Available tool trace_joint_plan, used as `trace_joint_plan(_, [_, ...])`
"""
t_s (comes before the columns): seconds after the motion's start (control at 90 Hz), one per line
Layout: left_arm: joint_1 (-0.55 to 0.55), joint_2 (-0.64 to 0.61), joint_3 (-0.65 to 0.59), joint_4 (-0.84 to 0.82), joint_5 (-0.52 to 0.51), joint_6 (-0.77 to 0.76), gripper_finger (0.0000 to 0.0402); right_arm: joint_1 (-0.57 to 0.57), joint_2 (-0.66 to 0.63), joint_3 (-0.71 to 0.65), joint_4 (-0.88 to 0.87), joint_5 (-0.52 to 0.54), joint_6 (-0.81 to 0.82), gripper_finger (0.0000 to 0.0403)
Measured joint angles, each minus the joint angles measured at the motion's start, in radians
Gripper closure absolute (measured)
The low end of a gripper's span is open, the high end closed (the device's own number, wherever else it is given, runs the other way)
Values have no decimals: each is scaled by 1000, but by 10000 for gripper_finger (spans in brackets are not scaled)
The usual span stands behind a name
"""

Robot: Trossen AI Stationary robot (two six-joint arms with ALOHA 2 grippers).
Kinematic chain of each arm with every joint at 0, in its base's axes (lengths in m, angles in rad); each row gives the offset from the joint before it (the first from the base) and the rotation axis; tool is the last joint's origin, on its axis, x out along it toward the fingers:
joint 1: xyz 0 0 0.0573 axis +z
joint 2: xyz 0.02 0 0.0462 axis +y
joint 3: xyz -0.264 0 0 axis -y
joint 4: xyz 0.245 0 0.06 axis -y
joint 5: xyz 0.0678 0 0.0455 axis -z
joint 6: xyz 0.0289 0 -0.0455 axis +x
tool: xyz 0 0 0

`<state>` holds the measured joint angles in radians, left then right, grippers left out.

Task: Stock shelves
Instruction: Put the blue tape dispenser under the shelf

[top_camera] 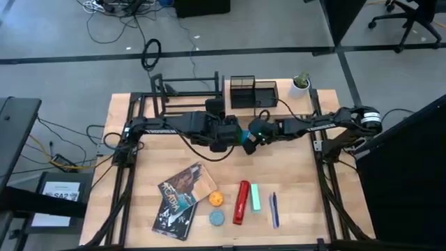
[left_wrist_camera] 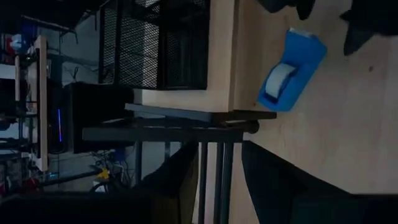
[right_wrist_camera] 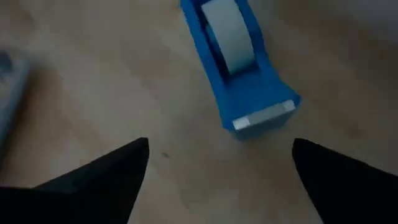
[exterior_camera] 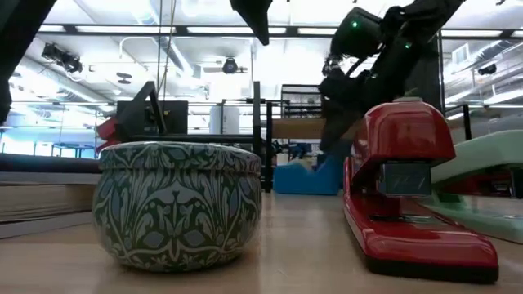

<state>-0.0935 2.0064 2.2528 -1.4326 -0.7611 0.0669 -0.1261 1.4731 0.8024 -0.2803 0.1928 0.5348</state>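
A: Pickup is the step in hand, as I judge it. The right gripper (right_wrist_camera: 217,168) hangs over a blue plastic tape dispenser with a pale roll (right_wrist_camera: 239,68), its two dark fingers spread wide and holding nothing.

B: Where does the dispenser sit?

A: On the light wooden table (top_camera: 293,188), near the middle, just ahead of the spread fingers and clear of both, so nothing is touching it. From above it shows as a small blue patch between the two arms' ends (top_camera: 249,137).

B: And the shelves it should go on?

A: At the table's far edge. The black metal-tube rack (top_camera: 187,89) stands back left, with a small black mesh organizer box (top_camera: 252,92) beside it and a little potted plant in a white pot (top_camera: 300,84) further right. The left wrist view shows a light wooden plank on thin black legs (left_wrist_camera: 221,56) close by the dispenser.

B: The left arm?

A: The left gripper (left_wrist_camera: 219,163) waits near the table's centre, beside the right one, fingers parted, empty.

B: The next move?

A: Lower the right fingers to straddle the dispenser's narrow sides, then close. It lies at a slant to them, so some wrist turn looks needed.

B: Other stock?

A: Up front: two books with illustrated covers (top_camera: 182,196), a round patterned green tin (exterior_camera: 178,202), a red stapler (exterior_camera: 404,184), pens (top_camera: 274,209)
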Motion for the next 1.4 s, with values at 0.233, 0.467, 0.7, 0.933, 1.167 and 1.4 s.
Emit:
trace_joint_plan(0.233, [-1, 0, 0, 6, 0, -18, 296, -2, 73, -55, 116, 87, -191, 78])
trace_joint_plan(0.467, [-2, 0, 0, 21, 1, -24, 296, -21, 142, -132, 362, 94, -150, 113])
trace_joint_plan(0.7, [-3, 0, 0, 32, 3, -18, 296, -32, 200, -136, 449, 80, -132, 225])
trace_joint_plan(0.933, [-4, 0, 0, 34, 3, -19, 296, 1, 166, -137, 368, 163, 154, 233])
trace_joint_plan(1.167, [-7, 0, 0, 33, 3, -19, 296, 18, 170, -138, 361, 313, 386, 233])
trace_joint_plan(1.4, [-7, 0, 0, 32, 3, -18, 296, -21, 242, -137, 476, 343, 471, 233])
